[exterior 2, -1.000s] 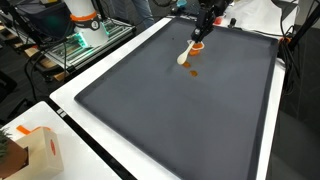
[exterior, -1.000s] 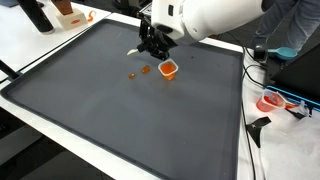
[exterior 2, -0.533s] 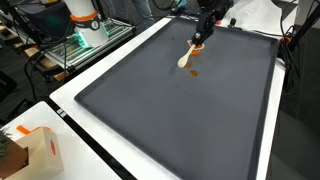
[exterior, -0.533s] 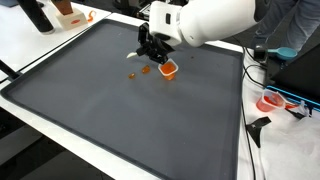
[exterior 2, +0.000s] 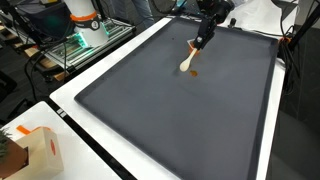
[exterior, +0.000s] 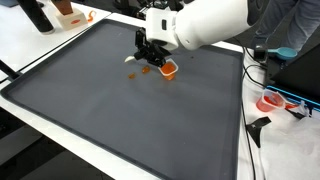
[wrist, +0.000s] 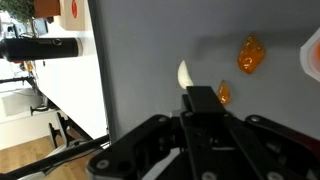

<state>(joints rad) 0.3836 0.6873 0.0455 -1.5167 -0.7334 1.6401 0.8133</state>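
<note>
**Here the spoon sits in the gripper, low over the grey mat**

So, from my station I see the pale spoon (exterior 2: 187, 62) clamped in the gripper (exterior 2: 203, 38). The jaws are closed on its handle. The spoon is tilted, and its bowl end points down and away from the arm, close over the dark grey mat (exterior 2: 170, 130). I cannot tell if the bowl touches the mat or only hangs just above it. In the wrist view the rounded end of the spoon shows just beyond the black fingers (wrist: 200, 100).

A small orange piece (wrist: 224, 94) lies on the mat just beside the spoon. A bigger orange piece (wrist: 250, 55) lies near it, a little further out. In an exterior view an orange cup (exterior: 168, 68) stands upright on the mat, just beside the gripper and near the two pieces.

The mat covers most of a white table (exterior: 25, 50). Off the mat, well apart from the spoon, a dark bottle (wrist: 40, 47) shows in the wrist view. A cardboard box (exterior 2: 35, 150) stands beside the table. A small container with red contents (exterior: 270, 101) is on the side past the cup.
</note>
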